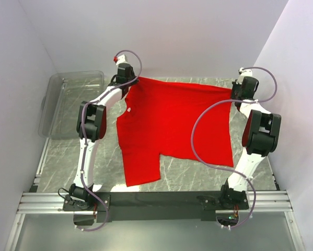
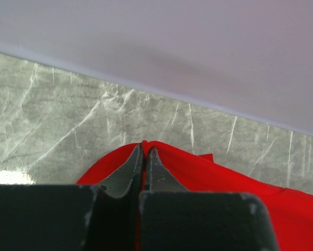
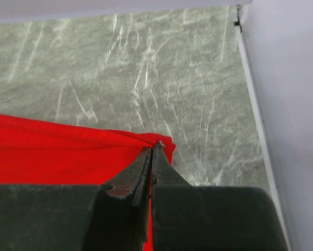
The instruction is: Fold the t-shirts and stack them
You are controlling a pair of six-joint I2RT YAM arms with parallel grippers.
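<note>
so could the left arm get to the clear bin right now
Probably yes for reach: the clear bin sits left of that arm with nothing between them. But the left end effector is shut on a corner of the red t-shirt, so it would drag the cloth unless it lets go.

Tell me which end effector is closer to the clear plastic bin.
Left. The left end effector pinches the bright red cloth t-shirt just right of the clear plastic bin; the right end effector grips its opposite far corner.
</note>
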